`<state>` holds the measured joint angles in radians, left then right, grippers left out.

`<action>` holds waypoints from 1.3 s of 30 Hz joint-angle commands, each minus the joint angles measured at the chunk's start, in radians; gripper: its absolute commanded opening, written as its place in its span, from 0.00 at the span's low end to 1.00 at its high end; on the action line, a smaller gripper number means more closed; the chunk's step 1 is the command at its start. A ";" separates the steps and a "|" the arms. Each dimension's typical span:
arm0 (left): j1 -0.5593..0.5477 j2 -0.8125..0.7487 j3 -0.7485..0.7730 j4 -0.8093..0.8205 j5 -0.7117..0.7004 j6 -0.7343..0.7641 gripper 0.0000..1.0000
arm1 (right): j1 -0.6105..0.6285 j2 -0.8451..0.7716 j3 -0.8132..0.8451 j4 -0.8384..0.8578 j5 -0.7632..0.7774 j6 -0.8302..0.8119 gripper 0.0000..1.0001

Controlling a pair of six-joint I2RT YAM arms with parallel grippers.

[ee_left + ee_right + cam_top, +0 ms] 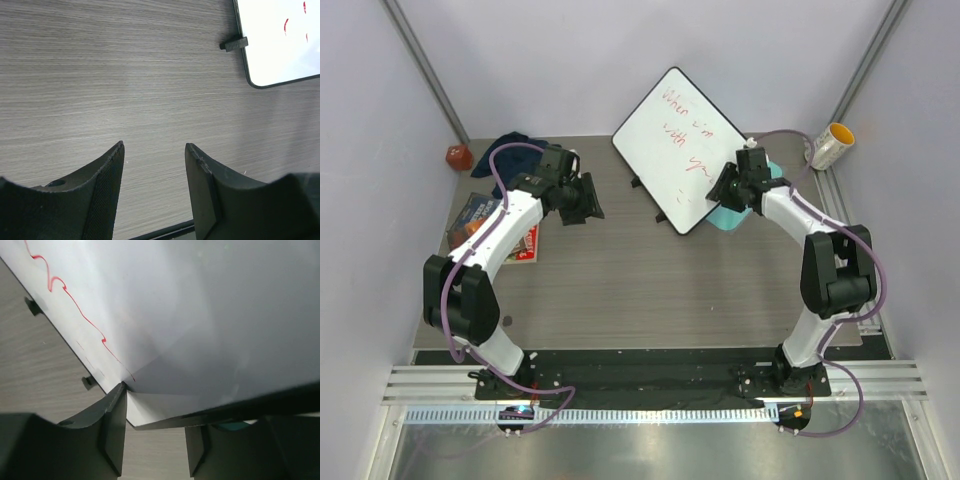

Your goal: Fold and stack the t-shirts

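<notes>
t-shirt: one, crumpled; left jaws released; right jaws released at one whiteboard corner.

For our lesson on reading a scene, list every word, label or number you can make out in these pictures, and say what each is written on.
"When i'm": red handwriting, top line on the whiteboard.
"with": second line on the same board.
The third line begins with "y"; the rest is unclear.
Print on the book covers is too small to read.
The cup shows no legible text.
</notes>
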<state>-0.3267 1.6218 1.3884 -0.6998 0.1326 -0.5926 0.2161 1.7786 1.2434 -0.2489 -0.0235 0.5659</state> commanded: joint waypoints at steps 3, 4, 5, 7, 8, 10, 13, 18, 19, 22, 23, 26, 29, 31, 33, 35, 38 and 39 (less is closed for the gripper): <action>0.006 -0.020 0.009 0.005 -0.001 0.016 0.53 | 0.019 0.252 0.145 -0.127 -0.033 -0.291 0.01; 0.006 -0.020 0.009 0.005 0.001 0.016 0.53 | 0.003 0.263 0.181 -0.135 -0.032 -0.297 0.01; 0.006 -0.020 0.009 0.005 -0.001 0.017 0.53 | -0.003 0.277 0.203 -0.145 -0.026 -0.299 0.01; 0.006 -0.020 0.008 0.003 -0.004 0.017 0.53 | -0.015 0.312 0.255 -0.164 -0.009 -0.308 0.01; 0.006 -0.020 0.008 0.002 -0.004 0.017 0.53 | -0.023 0.321 0.270 -0.171 -0.001 -0.311 0.01; 0.006 -0.020 0.006 0.000 -0.010 0.019 0.53 | -0.030 0.347 0.312 -0.181 0.019 -0.314 0.01; 0.006 -0.020 0.009 -0.001 -0.011 0.020 0.53 | -0.038 0.364 0.358 -0.199 0.034 -0.319 0.01; 0.006 -0.014 0.012 -0.003 -0.010 0.020 0.53 | -0.038 0.311 0.309 -0.191 0.056 -0.298 0.11; 0.008 -0.013 0.012 -0.001 -0.010 0.019 0.53 | -0.040 0.279 0.292 -0.184 0.066 -0.294 0.17; 0.006 -0.013 0.011 0.003 0.001 0.017 0.53 | -0.040 0.199 0.197 -0.138 0.076 -0.275 0.28; 0.006 -0.011 0.011 0.003 0.001 0.016 0.53 | -0.038 0.173 0.170 -0.106 0.074 -0.270 0.31; 0.006 -0.014 0.006 0.006 0.005 0.014 0.53 | -0.038 0.084 0.064 -0.040 0.041 -0.253 0.42; 0.006 -0.017 0.006 0.008 0.009 0.014 0.53 | -0.038 0.012 -0.019 -0.001 0.001 -0.241 0.43; 0.006 -0.017 0.006 0.010 0.009 0.014 0.53 | -0.038 -0.022 -0.058 0.010 -0.013 -0.239 0.43; 0.006 -0.016 0.006 0.010 0.010 0.013 0.53 | -0.038 -0.071 -0.079 0.016 -0.023 -0.241 0.43; 0.006 -0.014 0.006 0.010 0.010 0.011 0.53 | -0.038 -0.105 -0.096 0.014 -0.029 -0.241 0.43; 0.006 -0.016 0.008 0.013 0.012 0.011 0.53 | -0.038 -0.177 -0.117 0.007 -0.023 -0.238 0.44; 0.006 -0.016 0.008 0.011 0.013 0.011 0.53 | -0.038 -0.214 -0.125 0.005 -0.010 -0.238 0.46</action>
<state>-0.3267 1.6218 1.3884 -0.6998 0.1326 -0.5926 0.1814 1.6752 1.1492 -0.2676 -0.0647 0.3344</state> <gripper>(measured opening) 0.528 0.430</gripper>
